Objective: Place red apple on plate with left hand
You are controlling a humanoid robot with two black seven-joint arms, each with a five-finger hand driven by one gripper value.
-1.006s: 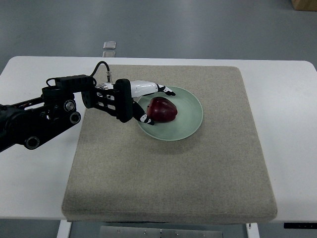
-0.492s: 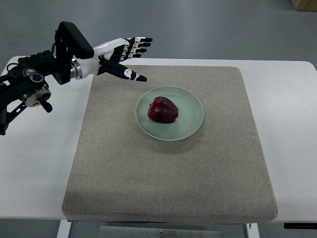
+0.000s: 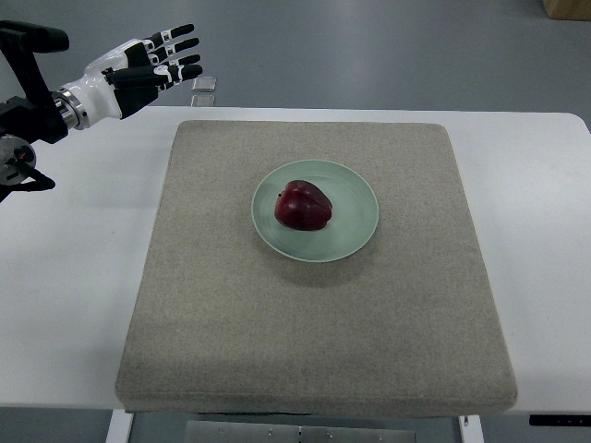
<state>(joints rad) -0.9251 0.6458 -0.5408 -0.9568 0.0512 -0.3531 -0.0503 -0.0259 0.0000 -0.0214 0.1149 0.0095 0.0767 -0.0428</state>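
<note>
Red apple dark, glossy, whole. Sits left of centre on pale green plate, on grey mat. Left hand empty, fingers spread, well apart.

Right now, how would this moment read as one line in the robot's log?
red apple: on plate | left hand: open, empty, far-left above table | right hand: unseen | placement: looks done

White table on grey floor
</note>
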